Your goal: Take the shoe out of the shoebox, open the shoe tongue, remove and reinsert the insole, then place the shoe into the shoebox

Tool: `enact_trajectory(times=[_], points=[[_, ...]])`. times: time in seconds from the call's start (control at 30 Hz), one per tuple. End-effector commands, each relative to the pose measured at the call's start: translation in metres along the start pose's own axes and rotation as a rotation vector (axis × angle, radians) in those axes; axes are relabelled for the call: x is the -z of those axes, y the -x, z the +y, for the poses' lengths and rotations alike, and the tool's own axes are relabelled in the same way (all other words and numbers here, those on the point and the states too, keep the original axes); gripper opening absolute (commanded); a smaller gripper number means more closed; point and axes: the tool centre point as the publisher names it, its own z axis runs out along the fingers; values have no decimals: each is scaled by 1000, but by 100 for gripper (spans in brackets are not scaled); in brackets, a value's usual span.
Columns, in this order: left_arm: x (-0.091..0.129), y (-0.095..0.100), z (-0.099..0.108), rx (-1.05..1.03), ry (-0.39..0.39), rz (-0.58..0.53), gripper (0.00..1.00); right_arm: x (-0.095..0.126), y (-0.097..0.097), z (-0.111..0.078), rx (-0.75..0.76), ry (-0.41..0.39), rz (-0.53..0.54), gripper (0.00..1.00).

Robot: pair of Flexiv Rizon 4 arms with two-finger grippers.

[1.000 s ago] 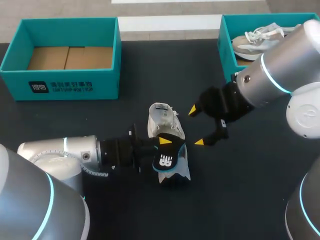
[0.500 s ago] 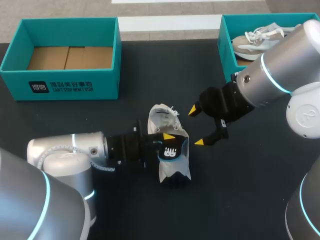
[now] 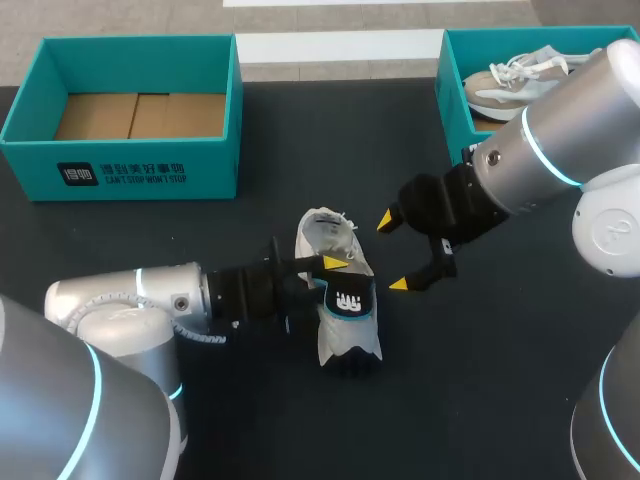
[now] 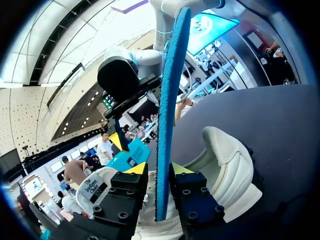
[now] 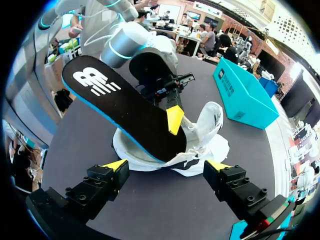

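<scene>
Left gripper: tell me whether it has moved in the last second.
Yes. The left gripper, part open around the insole, has shifted toward the table's far side, closer to the empty shoebox, which stays put.

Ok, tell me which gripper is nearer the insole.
Left. The left gripper is part open around the insole, a finger at each face; the right gripper hangs open beside the shoe, clear of the insole.
</scene>
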Motion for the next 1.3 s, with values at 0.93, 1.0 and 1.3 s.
enact_trajectory(times=[0.93, 1.0, 1.3], points=[[7, -19, -1, 5, 194, 80, 0, -2, 0, 0, 0, -1, -1, 100], [4, -18, 4, 5, 193, 80, 0, -2, 0, 0, 0, -1, -1, 100], [-2, -7, 27, -17, 217, 76, 0, -2, 0, 0, 0, -1, -1, 100]])
